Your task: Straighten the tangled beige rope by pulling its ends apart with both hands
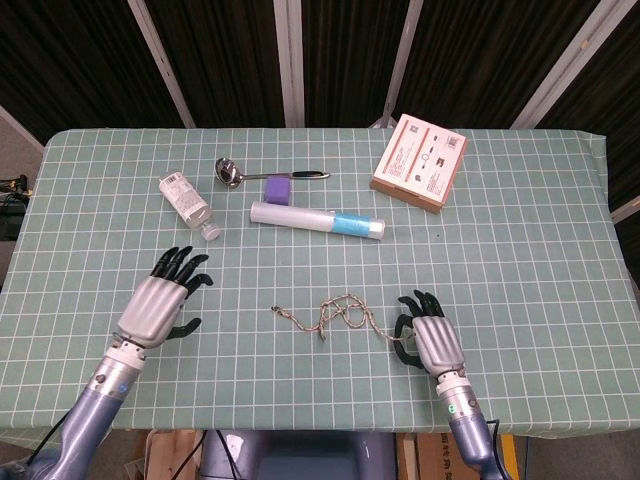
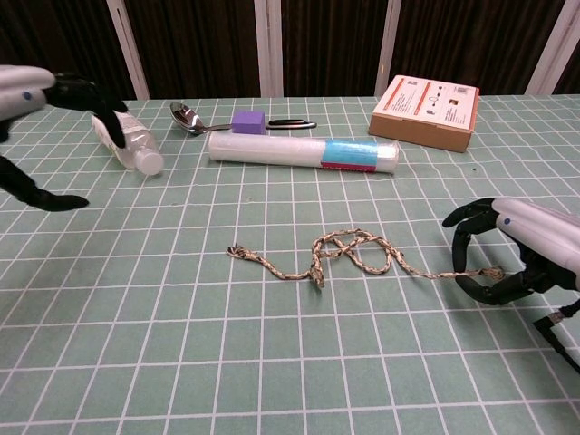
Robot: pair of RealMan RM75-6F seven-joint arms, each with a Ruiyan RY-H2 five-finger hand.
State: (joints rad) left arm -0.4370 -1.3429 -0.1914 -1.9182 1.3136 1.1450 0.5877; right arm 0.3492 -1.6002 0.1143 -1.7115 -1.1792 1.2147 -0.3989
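The beige rope (image 1: 340, 306) (image 2: 349, 246) lies tangled in loose loops at the middle front of the checked table. Its free left end (image 2: 237, 251) rests on the cloth. My right hand (image 1: 428, 335) (image 2: 521, 252) is at the rope's right end; its curled fingers and thumb close around that end, and the strand runs straight into the hand. My left hand (image 1: 165, 300) (image 2: 54, 95) hovers over the left part of the table with fingers spread and nothing in it, well to the left of the rope's free end.
Behind the rope lie a clear tube with a blue label (image 1: 318, 219), a purple block (image 1: 277, 189), a metal ladle (image 1: 240, 173) and a small plastic bottle (image 1: 187, 203). An orange-and-white box (image 1: 420, 161) sits at the back right. The table's front edge is close to both hands.
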